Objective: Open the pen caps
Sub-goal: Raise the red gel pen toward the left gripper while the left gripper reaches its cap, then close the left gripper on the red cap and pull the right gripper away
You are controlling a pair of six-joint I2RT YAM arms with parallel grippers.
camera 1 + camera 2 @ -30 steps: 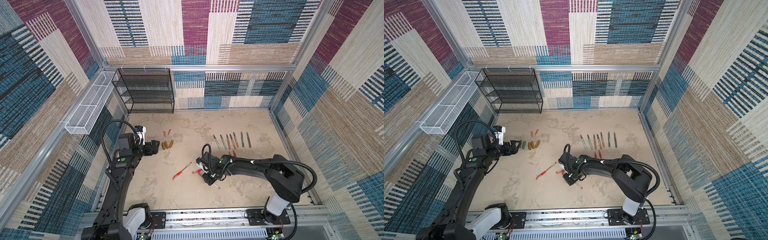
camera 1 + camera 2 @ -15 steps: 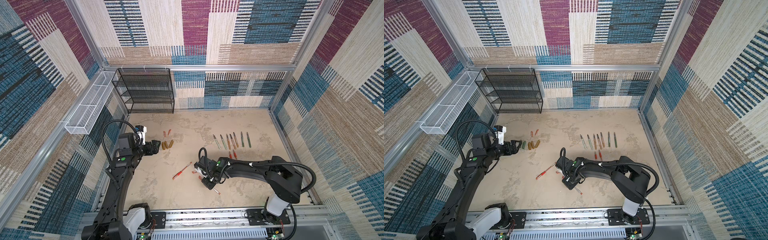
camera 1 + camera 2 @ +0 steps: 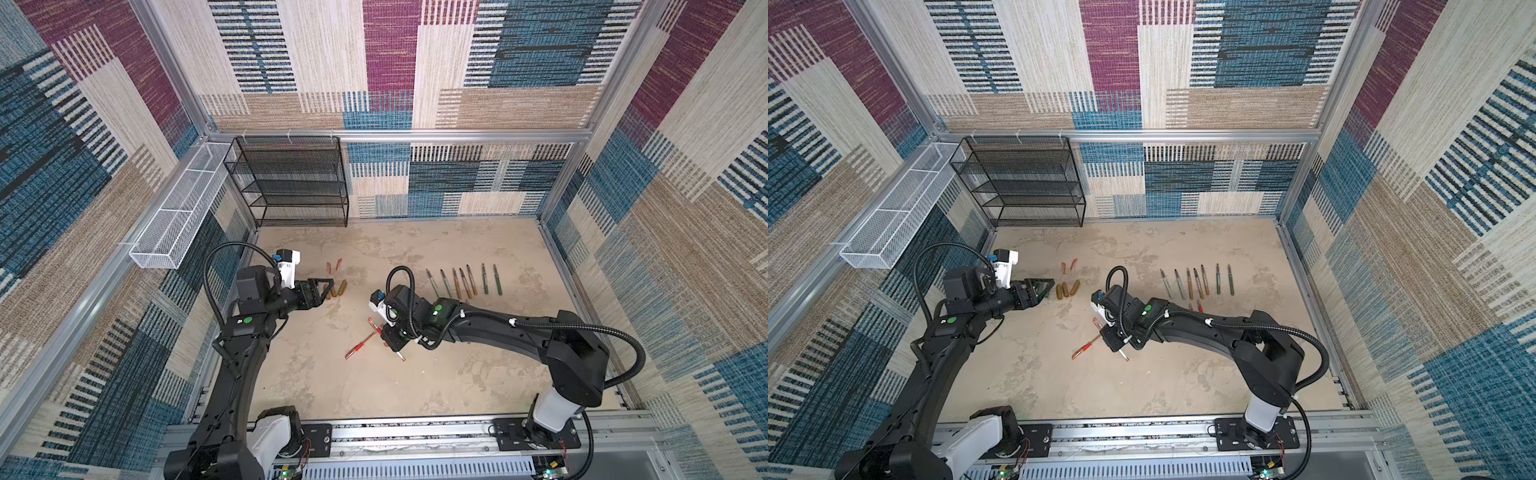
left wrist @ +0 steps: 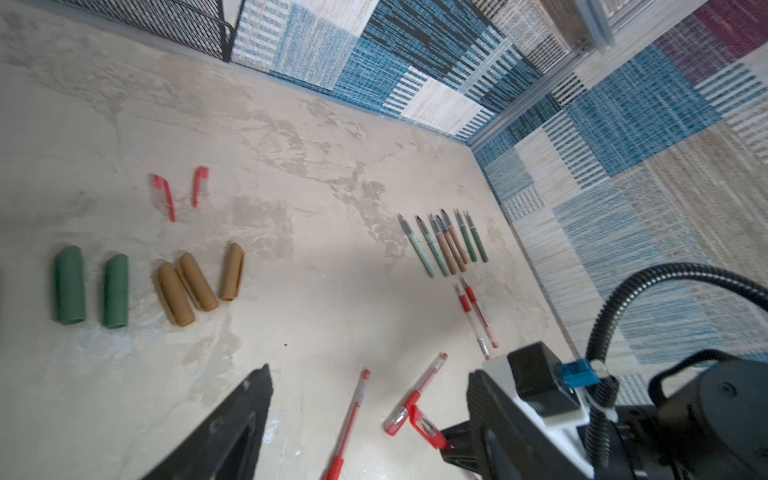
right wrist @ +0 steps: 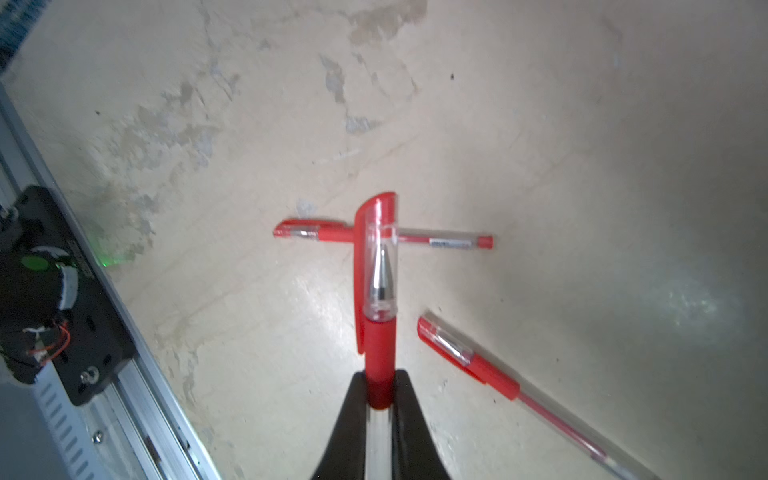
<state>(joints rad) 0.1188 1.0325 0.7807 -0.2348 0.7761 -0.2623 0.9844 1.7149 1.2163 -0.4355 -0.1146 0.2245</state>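
My right gripper (image 3: 392, 338) (image 5: 379, 388) is shut on a red pen (image 5: 379, 365), just behind its red grip. The pen's clear red-clipped cap (image 5: 376, 257) is still on and sticks out ahead of the jaws. Two more capped red pens (image 5: 415, 240) (image 5: 490, 376) lie on the table below. My left gripper (image 3: 330, 284) (image 4: 370, 374) hangs open and empty beside the loose pen caps: green (image 4: 68, 284), golden brown (image 4: 198, 282) (image 3: 337, 288) and slim red (image 4: 164, 197) (image 3: 334, 264).
A row of uncapped pen barrels (image 3: 463, 281) lies at the right, with two uncapped red pens (image 4: 473, 316) nearer. A black wire shelf (image 3: 291, 183) stands at the back left, a white wire basket (image 3: 178, 216) hangs on the left wall.
My right gripper has closed on the red pen and shifted a little to the left with it. The left gripper has narrowed slightly and shifted a little to the right.
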